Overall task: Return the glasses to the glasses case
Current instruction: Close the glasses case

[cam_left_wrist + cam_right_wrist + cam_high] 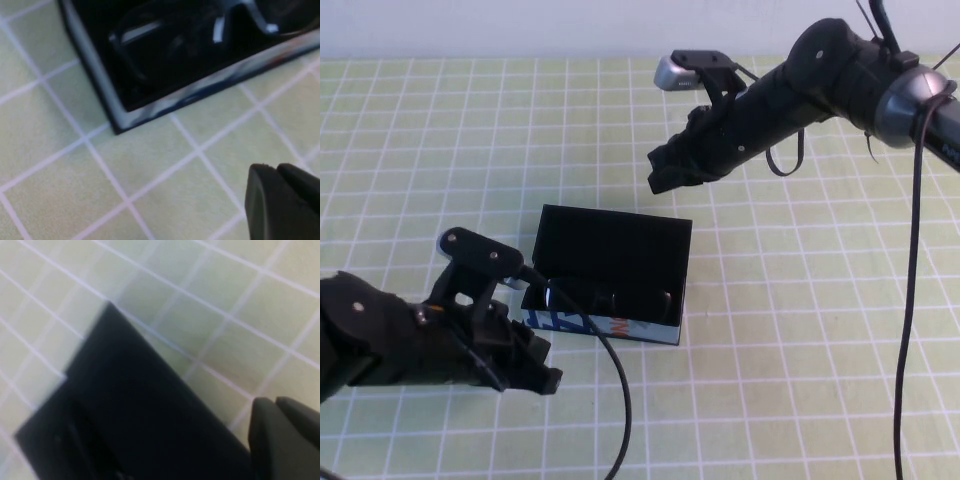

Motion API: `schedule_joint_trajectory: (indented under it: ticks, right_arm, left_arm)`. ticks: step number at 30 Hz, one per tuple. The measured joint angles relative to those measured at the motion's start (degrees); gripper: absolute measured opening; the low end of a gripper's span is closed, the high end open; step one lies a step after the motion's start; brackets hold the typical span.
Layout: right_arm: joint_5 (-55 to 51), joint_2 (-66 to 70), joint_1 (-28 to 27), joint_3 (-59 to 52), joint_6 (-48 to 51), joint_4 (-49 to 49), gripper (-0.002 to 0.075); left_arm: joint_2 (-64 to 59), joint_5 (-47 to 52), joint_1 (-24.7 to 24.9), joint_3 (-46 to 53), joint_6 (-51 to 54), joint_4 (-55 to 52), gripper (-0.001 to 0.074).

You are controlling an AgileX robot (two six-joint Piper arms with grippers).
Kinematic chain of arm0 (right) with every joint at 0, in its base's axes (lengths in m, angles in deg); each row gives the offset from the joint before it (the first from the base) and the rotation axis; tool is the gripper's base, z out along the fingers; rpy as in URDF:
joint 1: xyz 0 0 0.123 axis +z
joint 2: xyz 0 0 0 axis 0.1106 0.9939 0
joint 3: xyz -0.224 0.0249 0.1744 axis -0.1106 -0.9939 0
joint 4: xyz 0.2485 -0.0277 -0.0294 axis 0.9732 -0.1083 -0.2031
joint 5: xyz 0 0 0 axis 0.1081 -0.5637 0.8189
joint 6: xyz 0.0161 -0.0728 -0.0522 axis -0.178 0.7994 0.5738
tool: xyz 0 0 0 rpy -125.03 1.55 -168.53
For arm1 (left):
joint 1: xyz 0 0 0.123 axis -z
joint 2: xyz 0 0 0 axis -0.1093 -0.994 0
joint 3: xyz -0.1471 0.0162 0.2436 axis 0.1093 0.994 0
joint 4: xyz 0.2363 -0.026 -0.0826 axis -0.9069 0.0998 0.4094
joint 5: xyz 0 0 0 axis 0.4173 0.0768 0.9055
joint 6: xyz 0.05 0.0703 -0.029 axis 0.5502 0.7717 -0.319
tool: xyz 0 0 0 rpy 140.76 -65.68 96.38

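The black glasses case (610, 270) stands open mid-table, its flap lid (616, 237) laid back and a blue, white and orange pattern on its near side. The black-framed glasses (620, 300) lie inside it; the left wrist view shows them (175, 35) within the case's rim (100, 90). My left gripper (548, 378) is shut and empty, low on the mat just in front of the case's left corner. My right gripper (656, 178) is shut and empty, hovering behind and above the lid, which shows in its wrist view (135, 410).
A green mat with a white grid (800, 330) covers the table. Black cables (620, 400) run from both arms; one trails across the mat in front of the case.
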Motion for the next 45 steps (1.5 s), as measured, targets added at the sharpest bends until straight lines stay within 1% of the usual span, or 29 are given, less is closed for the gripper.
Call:
schedule_joint_trajectory:
  ticks: [4, 10, 14, 18, 26, 29, 36, 40, 42, 45]
  right_arm:
    - [1.1, 2.0, -0.9, 0.0, -1.5, -1.6, -0.0016]
    - [3.0, 5.1, -1.8, 0.0, -1.5, -1.7, -0.0016]
    - [1.9, 6.9, -1.9, 0.0, 2.3, 0.1, -0.0016]
    - [-0.1, 7.3, -2.0, 0.0, 6.0, 2.4, -0.0016]
    - [-6.0, 7.3, -2.1, 0.1, 15.1, 10.0, -0.0016]
    - [-8.5, 7.3, -2.1, 0.7, 16.6, 12.0, -0.0016]
    - [-13.7, 7.3, -2.1, 2.2, 17.1, 16.1, -0.0017]
    - [-14.7, 7.3, -1.9, 2.4, 17.1, 17.7, -0.0017]
    - [-14.7, 7.3, -1.5, 2.4, 17.2, 17.7, -0.0017]
    - [-14.8, 7.3, -0.5, 2.4, 16.7, 17.5, -0.0017]
  left_arm:
    - [-4.5, -4.1, 0.1, 0.0, 2.2, 6.0, -0.0003]
    - [-9.0, -6.4, 0.1, -0.3, 11.2, 16.5, -0.0003]
    - [-10.3, -6.1, 0.1, -1.8, 18.0, 23.2, -0.0003]
    - [-10.5, -5.6, 0.1, -3.8, 21.2, 26.6, -0.0003]
    - [-10.9, -5.5, 0.1, -5.2, 22.5, 27.5, -0.0003]
    - [-11.9, -5.5, 0.1, -5.2, 22.7, 27.5, -0.0003]
    - [-14.6, -4.6, 0.1, -5.5, 22.7, 28.4, -0.0003]
    - [-14.8, -4.3, 0.1, -5.8, 22.8, 28.6, -0.0003]
    - [-14.9, -3.3, 0.1, -6.5, 23.5, 27.7, -0.0003]
    - [-14.5, 0.0, 0.1, -8.2, 24.5, 22.9, -0.0003]
